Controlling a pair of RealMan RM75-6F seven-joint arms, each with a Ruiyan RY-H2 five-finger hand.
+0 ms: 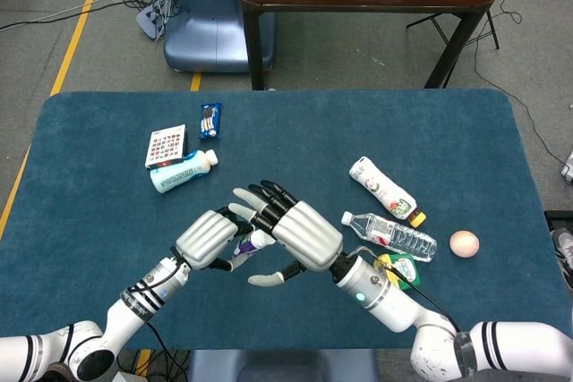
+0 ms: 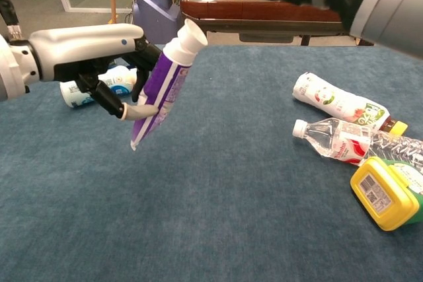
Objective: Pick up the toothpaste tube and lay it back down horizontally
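My head camera looks steeply down on the blue table (image 1: 466,140) from high up, facing forward over my left hand (image 1: 208,239) and right hand (image 1: 300,234). My chest camera sits low and close, looking forward across the table. The 2 views share my left hand (image 2: 92,51).

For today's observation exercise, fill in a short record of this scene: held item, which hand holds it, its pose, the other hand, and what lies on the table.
held item: toothpaste tube, purple and white
holder: left hand, fingers around the tube's lower body
pose: tilted, cap up, tail end off the table
other hand: right hand, holds nothing, fingers spread, above the tube's cap
on table, right: two bottles, yellow-capped container, peach ball
on table, left: small bottle, card pack, blue packet
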